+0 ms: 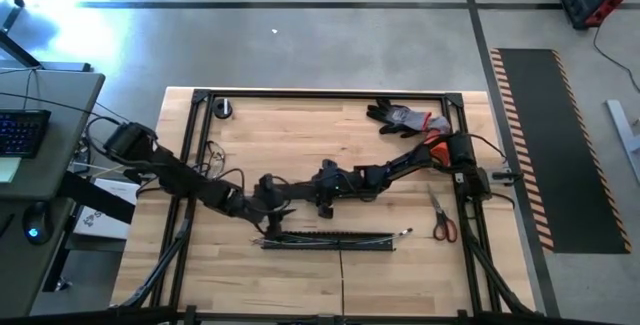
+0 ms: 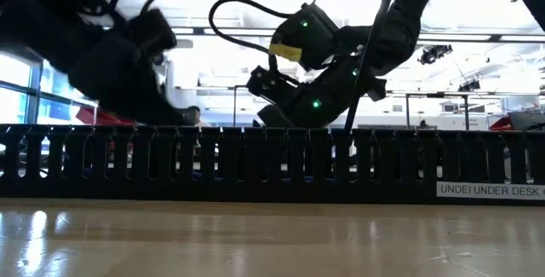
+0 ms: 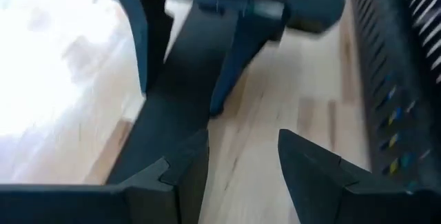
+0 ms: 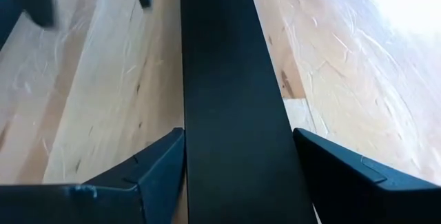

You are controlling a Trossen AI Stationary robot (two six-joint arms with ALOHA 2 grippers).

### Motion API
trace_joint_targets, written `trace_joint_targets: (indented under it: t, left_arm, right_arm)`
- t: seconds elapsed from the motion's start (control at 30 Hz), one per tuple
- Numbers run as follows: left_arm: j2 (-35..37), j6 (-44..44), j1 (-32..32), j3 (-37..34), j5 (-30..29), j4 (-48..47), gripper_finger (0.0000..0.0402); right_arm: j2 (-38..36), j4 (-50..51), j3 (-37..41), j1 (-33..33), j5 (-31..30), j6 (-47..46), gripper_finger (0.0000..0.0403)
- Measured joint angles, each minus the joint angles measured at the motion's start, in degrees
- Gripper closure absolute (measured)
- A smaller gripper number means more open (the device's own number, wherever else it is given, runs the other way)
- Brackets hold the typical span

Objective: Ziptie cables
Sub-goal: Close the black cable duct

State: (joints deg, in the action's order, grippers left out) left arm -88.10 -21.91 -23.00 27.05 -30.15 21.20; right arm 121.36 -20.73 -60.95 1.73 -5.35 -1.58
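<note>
Right wrist view has the right gripper (image 4: 238, 165) straddling the flat black cover strip (image 4: 220, 79), left gripper (image 3: 241, 162) spread beside it.

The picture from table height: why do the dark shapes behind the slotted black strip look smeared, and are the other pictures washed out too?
Low view: the slotted channel is fairly sharp, while the arms behind it are dark, blurred silhouettes against bright room light. Left wrist view: the wood table is bleached white by glare, and the far parts are blurred. Right wrist view: glare whitens one corner of the table. High view: a bright glare patch on the floor.
</note>
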Motion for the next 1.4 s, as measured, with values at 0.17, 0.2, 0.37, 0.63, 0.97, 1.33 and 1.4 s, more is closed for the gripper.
trace_joint_targets:
  t: [0.17,0.2,0.37,0.63,0.97,1.33,1.4]
  left_arm:
    - [3.2,0.9,-0.3,1.3,-0.5,0.1,0.0246]
    - [3.7,1.4,-0.4,1.6,-0.6,0.1,0.0246]
    - [5.9,3.1,-0.4,1.9,-0.7,-0.1,0.0246]
    - [5.6,3.1,-0.4,1.9,-0.7,-1.8,0.0246]
    - [5.6,2.9,-0.4,1.9,-0.6,-2.0,0.0246]
    - [5.6,1.5,-0.5,1.9,-0.7,-2.6,0.0246]
    - [5.6,1.5,-0.5,1.9,-0.7,-2.5,0.0246]
  right_arm:
    - [-1.0,-1.5,0.2,-0.4,2.2,4.0,0.0144]
    - [-1.1,-2.7,0.2,-0.4,2.8,4.8,0.0143]
    - [-1.5,-4.3,0.0,-1.4,7.9,8.0,0.0136]
    - [-0.6,-5.3,1.7,-4.7,11.2,9.1,0.013]
    - [4.5,-14.8,4.3,-3.6,13.9,9.0,0.013]
    - [-1.6,-13.1,4.8,-5.9,11.0,9.5,0.013]
    - [-2.8,-13.9,4.7,-5.8,11.8,9.5,0.013]
